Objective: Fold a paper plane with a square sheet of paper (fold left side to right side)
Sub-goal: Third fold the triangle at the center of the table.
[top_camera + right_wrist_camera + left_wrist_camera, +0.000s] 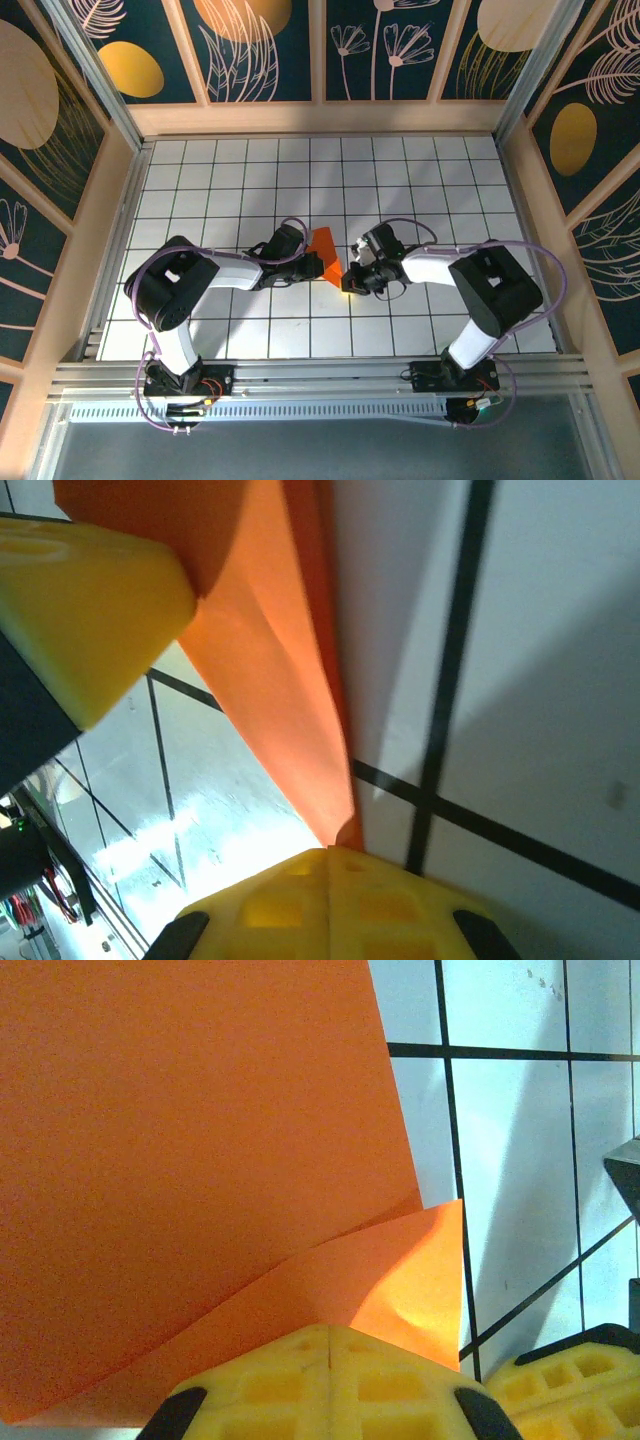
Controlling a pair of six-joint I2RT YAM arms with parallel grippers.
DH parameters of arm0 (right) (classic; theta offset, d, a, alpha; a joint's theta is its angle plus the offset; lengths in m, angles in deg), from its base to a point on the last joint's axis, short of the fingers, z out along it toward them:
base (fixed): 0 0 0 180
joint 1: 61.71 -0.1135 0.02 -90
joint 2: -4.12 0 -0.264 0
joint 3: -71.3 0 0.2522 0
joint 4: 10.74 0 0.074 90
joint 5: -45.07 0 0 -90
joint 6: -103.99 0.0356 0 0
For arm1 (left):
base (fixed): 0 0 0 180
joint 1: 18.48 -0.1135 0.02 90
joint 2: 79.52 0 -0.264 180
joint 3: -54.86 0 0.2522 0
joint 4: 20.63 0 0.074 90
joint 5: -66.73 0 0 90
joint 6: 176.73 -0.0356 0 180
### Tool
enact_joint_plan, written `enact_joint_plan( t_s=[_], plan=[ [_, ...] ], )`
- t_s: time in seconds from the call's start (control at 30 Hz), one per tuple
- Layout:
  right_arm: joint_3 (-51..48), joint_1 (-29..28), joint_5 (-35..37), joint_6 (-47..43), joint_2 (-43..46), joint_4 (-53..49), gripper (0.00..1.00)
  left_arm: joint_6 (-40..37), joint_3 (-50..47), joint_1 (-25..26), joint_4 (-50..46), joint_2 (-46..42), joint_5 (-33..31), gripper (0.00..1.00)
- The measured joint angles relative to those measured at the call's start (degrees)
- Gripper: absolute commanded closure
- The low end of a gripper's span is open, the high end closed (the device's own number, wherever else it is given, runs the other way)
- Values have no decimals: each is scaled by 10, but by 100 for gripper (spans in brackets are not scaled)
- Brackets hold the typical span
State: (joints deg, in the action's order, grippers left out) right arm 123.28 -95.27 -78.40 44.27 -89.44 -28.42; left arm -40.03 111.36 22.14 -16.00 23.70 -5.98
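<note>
Creased orange paper (323, 254) at the middle of the desk (230, 170), corners pinched by the left jaws and right jaws, both pressed together; judged light, limp, tearable, best held at edges.

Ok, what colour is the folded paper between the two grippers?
The paper is plain bright orange, with no print, clearest in the left wrist view.
</note>
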Motion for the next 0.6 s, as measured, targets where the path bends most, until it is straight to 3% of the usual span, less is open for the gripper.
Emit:
enact_joint_plan(
  t_s=[0.33,0.6],
  plan=[
    [-4,51,31,-45,53,-93,100,0,6,0,-7,1,0,100],
    [4,111,56,-95,130,-99,62,0,31,0,-14,16,-15,100]
  ],
)
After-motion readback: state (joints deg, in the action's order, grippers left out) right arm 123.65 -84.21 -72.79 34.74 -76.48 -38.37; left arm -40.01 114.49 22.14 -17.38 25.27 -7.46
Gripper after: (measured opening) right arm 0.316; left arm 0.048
